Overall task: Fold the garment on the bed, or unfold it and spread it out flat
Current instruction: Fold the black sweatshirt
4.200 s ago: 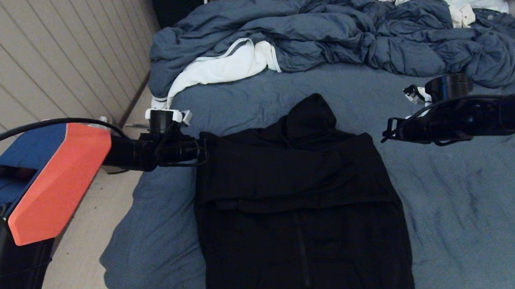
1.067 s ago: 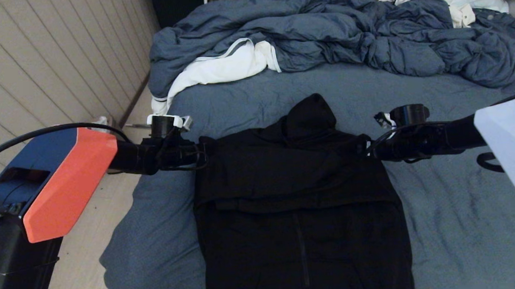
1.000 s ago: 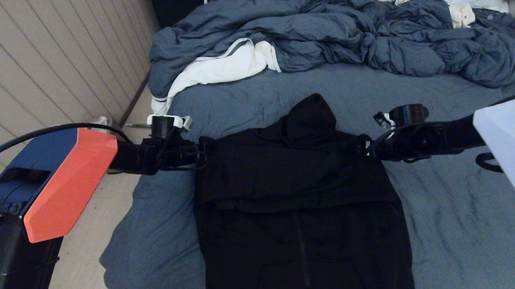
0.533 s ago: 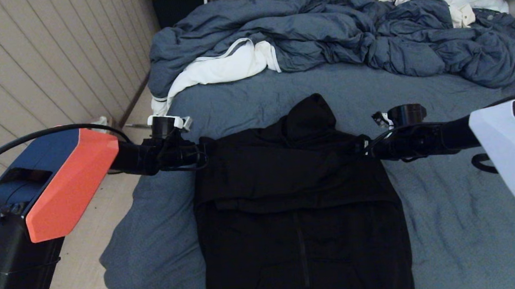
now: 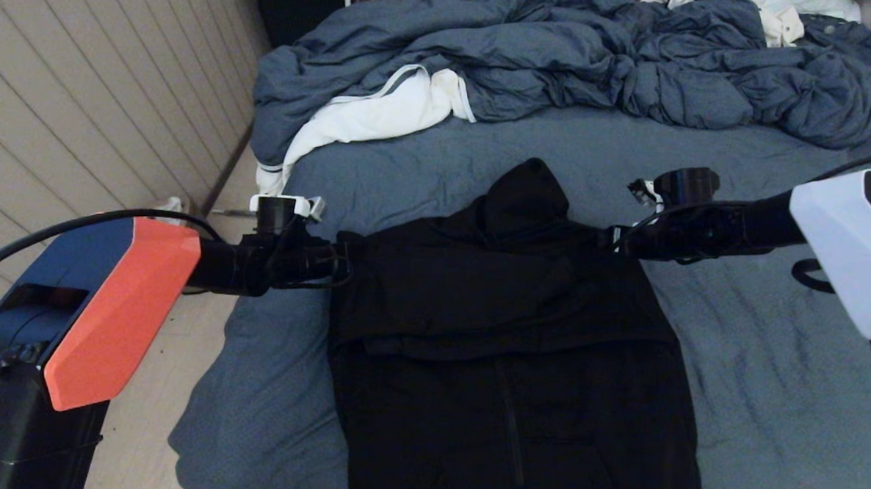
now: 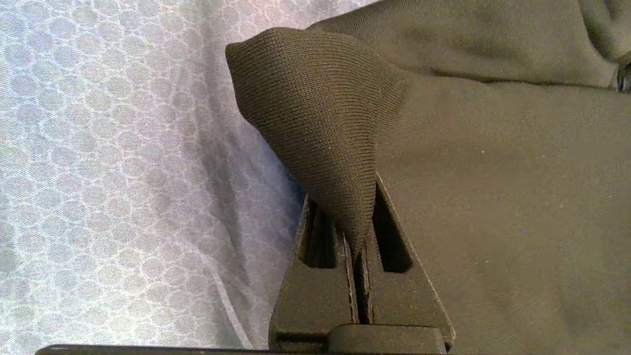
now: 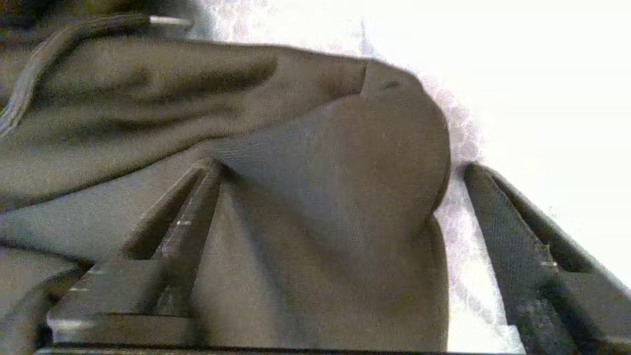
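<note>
Black knit cloth is pinched between the closed fingers of the left claw [image 6: 357, 231] at the garment's [image 5: 505, 329] left shoulder corner. The right claw [image 7: 340, 217] stands wide open, with the right shoulder edge bulging between its fingers. The garment lies front up on the bed [image 5: 779, 376], hood toward the rumpled duvet [image 5: 581, 54] and white clothing [image 5: 378, 115] beyond. Only the head view shows the slatted wall [image 5: 69, 106] and floor on the left; only the left wrist view shows the ribbed weave in the grip.
</note>
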